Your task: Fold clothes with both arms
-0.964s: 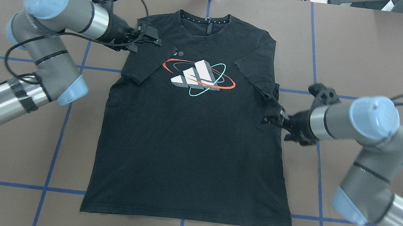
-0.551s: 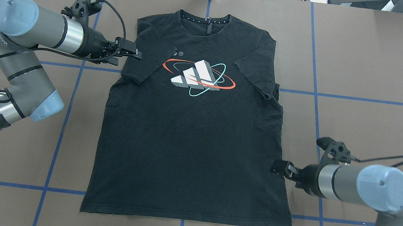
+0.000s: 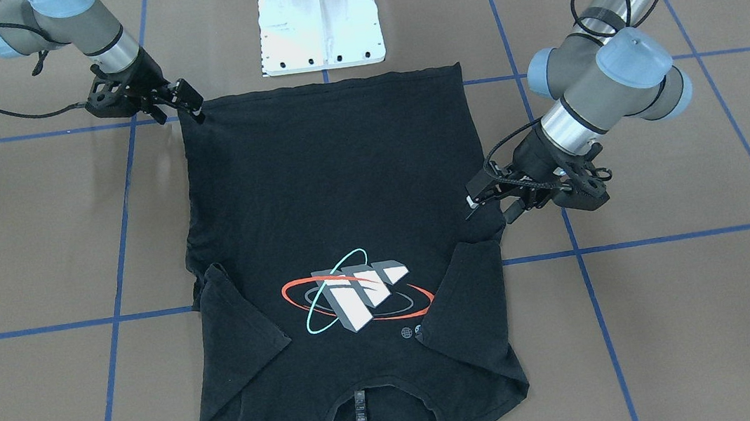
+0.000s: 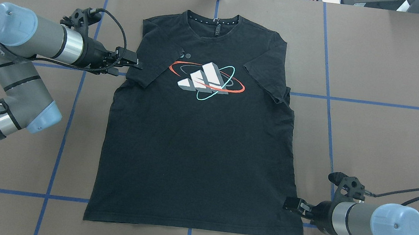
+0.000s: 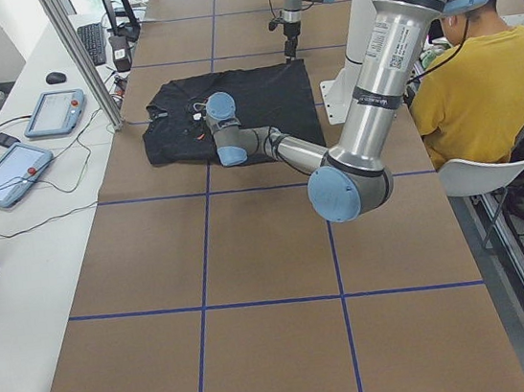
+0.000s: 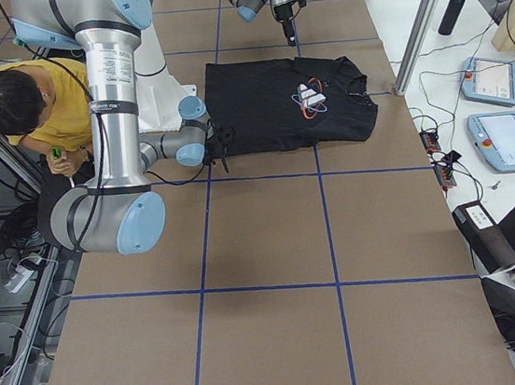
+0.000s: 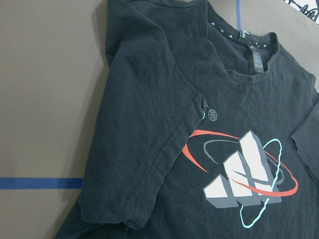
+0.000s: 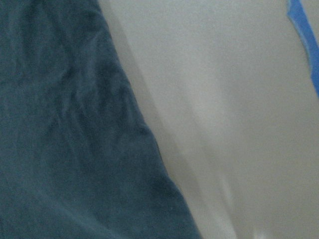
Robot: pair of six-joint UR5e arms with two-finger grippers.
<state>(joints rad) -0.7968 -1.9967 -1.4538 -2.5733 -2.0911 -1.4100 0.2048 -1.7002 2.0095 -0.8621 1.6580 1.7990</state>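
T-shirt (image 4: 197, 151) flat on table (image 4: 388, 74), print up, collar (image 4: 212, 20) at far side. Both sleeves (image 4: 152, 61) turned in over chest. Sleeve folds apparently done; body unfolded, side and lengthwise folds probably left to do. Left gripper (image 4: 132, 64) at edge of folded sleeve, jaws seemingly apart, nothing held. Right gripper (image 4: 293, 204) at right side edge near hem, touching or just beside; jaws apart. Print (image 4: 205, 81): three slanted white-grey bars, red and teal rings, no readable word. Small round emblem (image 7: 213, 115) beside it; neck label (image 7: 256, 59) too small to read.
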